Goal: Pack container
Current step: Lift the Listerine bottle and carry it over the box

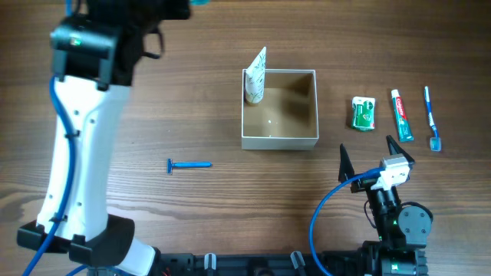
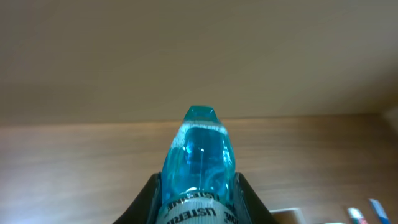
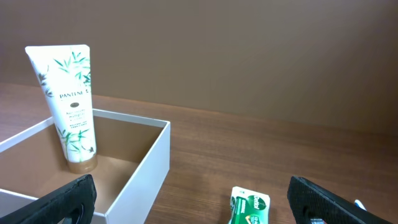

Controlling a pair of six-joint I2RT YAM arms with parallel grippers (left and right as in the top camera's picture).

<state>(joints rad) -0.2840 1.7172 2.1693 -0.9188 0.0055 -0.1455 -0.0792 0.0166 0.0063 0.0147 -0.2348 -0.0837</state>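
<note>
Showing plainly only at the left wrist, blue mouthwash bottle (image 2: 199, 165) in left end effector (image 2: 198, 196); right end effector (image 1: 368, 153) wide.

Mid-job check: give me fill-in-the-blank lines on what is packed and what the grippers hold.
1. The left gripper holds a blue bottle labelled ____.
2. The only item in the container is the ____ tube.
3. The right gripper is ____.
4. The razor on the table is coloured ____.
Missing words: Listerine; Pantene; open; blue.
</note>
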